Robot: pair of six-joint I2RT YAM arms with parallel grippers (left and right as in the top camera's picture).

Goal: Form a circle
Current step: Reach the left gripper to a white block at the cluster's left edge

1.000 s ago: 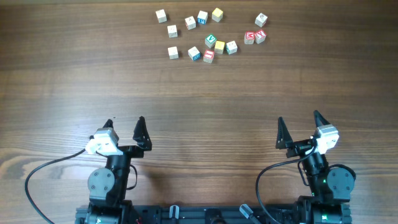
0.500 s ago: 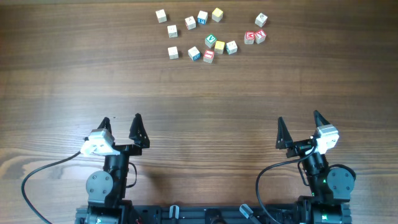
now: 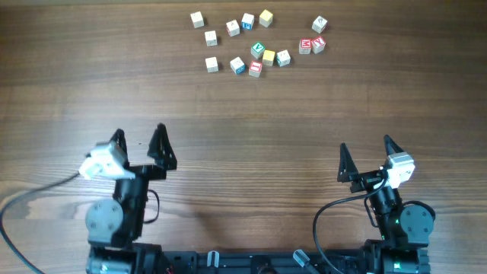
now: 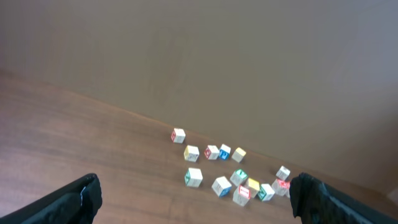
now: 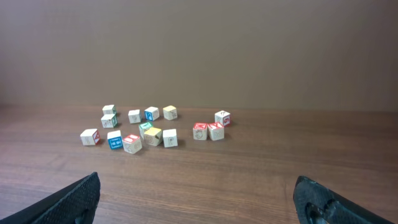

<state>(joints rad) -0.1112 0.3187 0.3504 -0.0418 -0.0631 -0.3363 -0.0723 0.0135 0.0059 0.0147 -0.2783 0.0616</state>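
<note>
Near side, left gripper [image 3: 138, 134] and right gripper [image 3: 365, 143] are hovering, jaws spread, empty. Far centre, letter cubes [image 3: 268, 58] are lying scattered.

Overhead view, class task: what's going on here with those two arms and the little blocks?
Nothing is being handled at the moment. The left gripper and the right gripper both stand open and empty on the robot's side of the table, well away from the letter cubes. The cubes lie loosely scattered at the far side, a few close together, and make no clear circle yet.
</note>
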